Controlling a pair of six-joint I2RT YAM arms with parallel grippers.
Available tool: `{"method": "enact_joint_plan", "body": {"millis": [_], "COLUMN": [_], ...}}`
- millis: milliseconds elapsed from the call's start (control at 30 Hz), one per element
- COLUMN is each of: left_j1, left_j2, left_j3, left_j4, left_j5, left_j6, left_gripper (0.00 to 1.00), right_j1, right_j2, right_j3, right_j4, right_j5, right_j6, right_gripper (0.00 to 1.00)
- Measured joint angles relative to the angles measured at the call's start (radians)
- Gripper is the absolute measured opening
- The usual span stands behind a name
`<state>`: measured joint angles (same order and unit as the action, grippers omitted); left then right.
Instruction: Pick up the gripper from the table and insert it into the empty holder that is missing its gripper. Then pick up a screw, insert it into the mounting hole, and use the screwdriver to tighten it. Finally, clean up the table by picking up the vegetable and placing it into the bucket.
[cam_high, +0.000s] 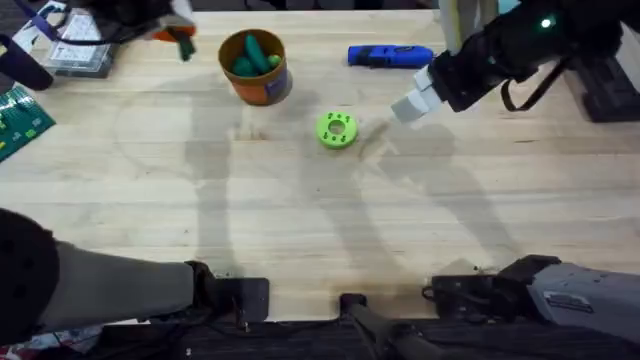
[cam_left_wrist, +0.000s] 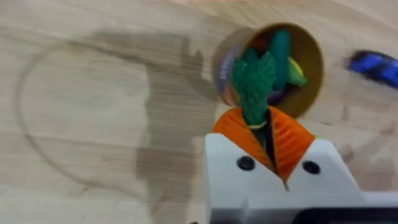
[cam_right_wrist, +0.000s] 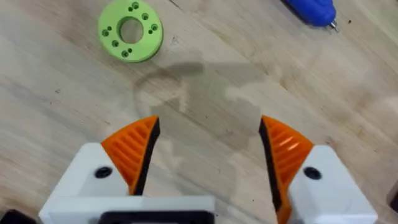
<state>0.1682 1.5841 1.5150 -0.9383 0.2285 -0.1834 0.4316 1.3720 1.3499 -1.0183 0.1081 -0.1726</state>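
Left wrist view has the left gripper (cam_left_wrist: 264, 140) clamped on the small dark-green knobbly toy vegetable (cam_left_wrist: 254, 84) just short of the round orange-brown bucket (cam_left_wrist: 309, 87), so only the drop seems left, while the right gripper (cam_right_wrist: 208, 152) hangs spread and empty.

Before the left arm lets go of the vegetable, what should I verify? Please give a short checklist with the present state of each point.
1. Left hand is shut firmly on the vegetable: ok.
2. Vegetable is directly above the bucket opening: not ok; the overhead view shows the left hand off to one side of the bucket.
3. Bucket stands upright with its mouth open: ok.
4. Room inside the bucket: ok, probably; toys already lie in it, but space remains.
5. Right hand is open, empty and away from the bucket: ok.
6. Screwdriver lies clear of the path: ok.
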Motion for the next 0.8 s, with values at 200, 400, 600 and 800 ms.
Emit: {"method": "enact_joint_plan", "body": {"millis": [200, 400, 600, 800], "left_j1": [-0.122, -0.182, -0.186, -0.186], "left_j2": [0.04, 0.123, 0.217, 0.25], "left_j3": [0.0, 0.0, 0.0, 0.0], "left_j4": [0.053, 0.109, 0.117, 0.145], "left_j5": [0.025, 0.038, 0.037, 0.037], "left_j6": [0.028, 0.037, 0.038, 0.045], "left_gripper": [0.017, 0.017, 0.017, 0.5], "right_j1": [0.0, 0.0, 0.0, 0.0], "right_j2": [0.0, 0.0, 0.0, 0.0], "right_j3": [0.0, 0.0, 0.0, 0.0], "right_j4": [0.0, 0.0, 0.0, 0.0], "right_j5": [0.0, 0.0, 0.0, 0.0], "right_j6": [0.0, 0.0, 0.0, 0.0], "right_gripper": [0.964, 0.964, 0.964, 0.964]}}
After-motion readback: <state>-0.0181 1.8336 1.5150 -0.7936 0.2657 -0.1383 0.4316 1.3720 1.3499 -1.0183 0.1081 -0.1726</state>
